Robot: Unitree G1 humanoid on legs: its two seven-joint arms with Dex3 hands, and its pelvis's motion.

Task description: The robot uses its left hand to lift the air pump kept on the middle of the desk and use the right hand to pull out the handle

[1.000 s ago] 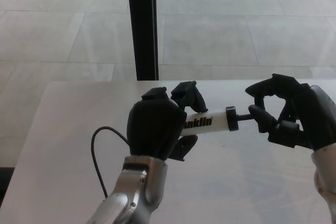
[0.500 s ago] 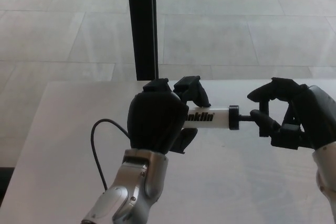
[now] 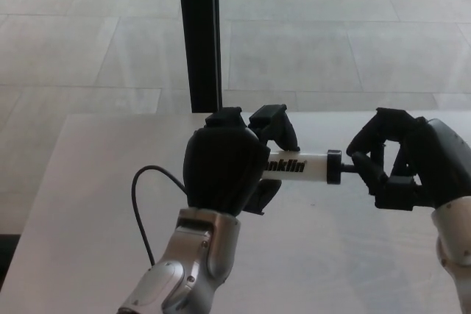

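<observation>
Step in hand: the lift looks done and the pull is just starting, as I judge it; only a short stub of rod shows between the pump's black collar and the right hand.
Air pump (image 3: 298,166): a white barrel with dark lettering, lying roughly level at the centre of the frame, raised above the bench (image 3: 96,182) rather than resting on it.
Left hand (image 3: 224,170): at centre-left of the frame, fingers wrapped tight around the barrel's left end, so most of that end is hidden behind the black palm.
Right hand (image 3: 394,170): at the right edge of the frame, fingers curled in and closed around the handle (image 3: 355,169) at the end of the rod.
Hose (image 3: 143,204): a thin black loop hanging at lower left, curving down beside the left forearm; where it joins the pump is hidden.
Next move: the right hand should draw straight toward the right of the frame, along the barrel's line, while the left keeps the barrel from following or twisting.
Risk: a pull off that line could bind the rod or slip the barrel in the left grip.
Containers: none anywhere in sight, so nothing to report inside one.
Background: a black post (image 3: 199,34) stands upright at the top centre, over pale floor tiles.
</observation>
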